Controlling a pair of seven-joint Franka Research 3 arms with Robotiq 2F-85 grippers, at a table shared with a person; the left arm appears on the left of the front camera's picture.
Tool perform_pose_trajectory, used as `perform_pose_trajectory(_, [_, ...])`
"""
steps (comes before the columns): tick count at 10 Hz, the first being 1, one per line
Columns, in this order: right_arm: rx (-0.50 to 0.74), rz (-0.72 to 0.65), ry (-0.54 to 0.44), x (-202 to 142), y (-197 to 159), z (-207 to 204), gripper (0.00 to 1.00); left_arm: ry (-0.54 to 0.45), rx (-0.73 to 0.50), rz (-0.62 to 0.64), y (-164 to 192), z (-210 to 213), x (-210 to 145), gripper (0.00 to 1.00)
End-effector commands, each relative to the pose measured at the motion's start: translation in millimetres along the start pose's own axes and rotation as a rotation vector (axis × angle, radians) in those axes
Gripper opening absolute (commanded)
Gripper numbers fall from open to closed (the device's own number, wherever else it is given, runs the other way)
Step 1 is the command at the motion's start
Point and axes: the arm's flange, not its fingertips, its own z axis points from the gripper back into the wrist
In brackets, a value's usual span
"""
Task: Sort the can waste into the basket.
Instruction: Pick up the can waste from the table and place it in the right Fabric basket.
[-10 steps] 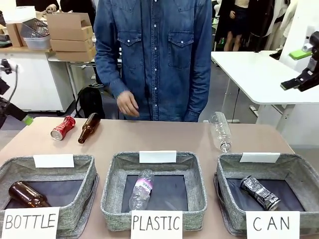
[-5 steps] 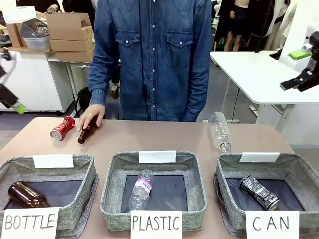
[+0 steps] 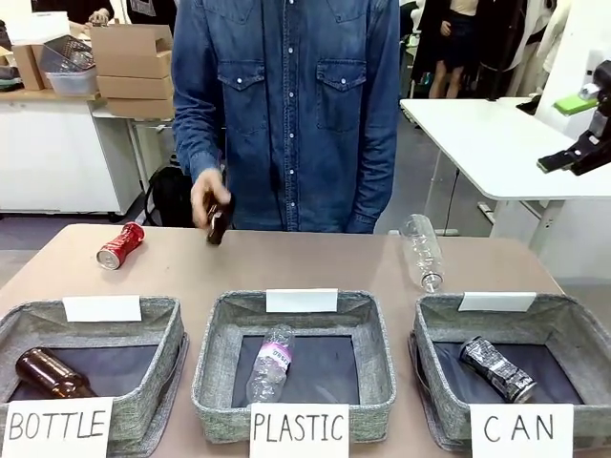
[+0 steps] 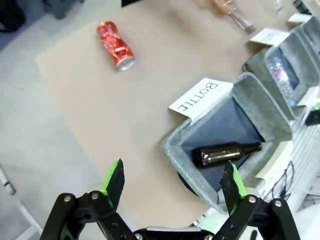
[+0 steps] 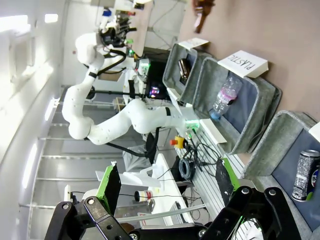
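Left gripper [image 4: 174,170]: released, jaws spread wide, nothing between the green pads. It hangs above the table [image 3: 315,272] near its edge, beside the BOTTLE basket [image 3: 172,329].

Red can [image 3: 120,245]: lies on its side on the far left of the table, outside every basket and apart from both grippers.

BOTTLE basket: holds one brown bottle [image 3: 52,372], lying flat.

Person's hand [image 3: 207,200]: raised above the table's far edge, left of centre, gripping a second brown bottle [image 3: 220,223].

PLASTIC basket [image 3: 212,353]: centre of the row, with a clear plastic bottle [image 3: 271,363] lying inside.

Empty clear bottle [image 3: 423,250]: lies on the table behind the right-hand basket.

CAN basket [image 3: 573,334]: right end of the row. The dark can [image 3: 497,369] lies on its dark bottom, slanted.

Right gripper [image 5: 167,172]: released, jaws wide apart and empty, held high at the right, well clear of the table.
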Motion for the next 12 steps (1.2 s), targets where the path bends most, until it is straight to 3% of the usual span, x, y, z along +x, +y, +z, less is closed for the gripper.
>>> perform_pose_trajectory(1, [0.001,0.019,0.01,-1,0,2,1.0,0.029,-0.039,-0.034,5,-21,10,1.0])
perform_pose_trajectory(6, [0.001,0.019,0.01,-1,0,2,1.0,0.148,-0.146,-0.031,18,-75,88,1.0])
perform_pose_trajectory(7, [0.001,0.019,0.01,-1,0,2,1.0,0.148,-0.213,-0.006,20,-94,108,1.0])
perform_pose_trajectory(9, [0.001,0.019,0.01,-1,0,2,1.0,0.183,-0.236,0.077,21,-136,138,1.0])
perform_pose_trajectory(10, [0.001,0.019,0.01,-1,0,2,1.0,0.197,-0.282,0.062,22,-120,135,1.0])
perform_pose_trajectory(12, [0.001,0.019,0.01,-1,0,2,1.0,0.237,-0.207,0.093,34,-49,94,1.0])
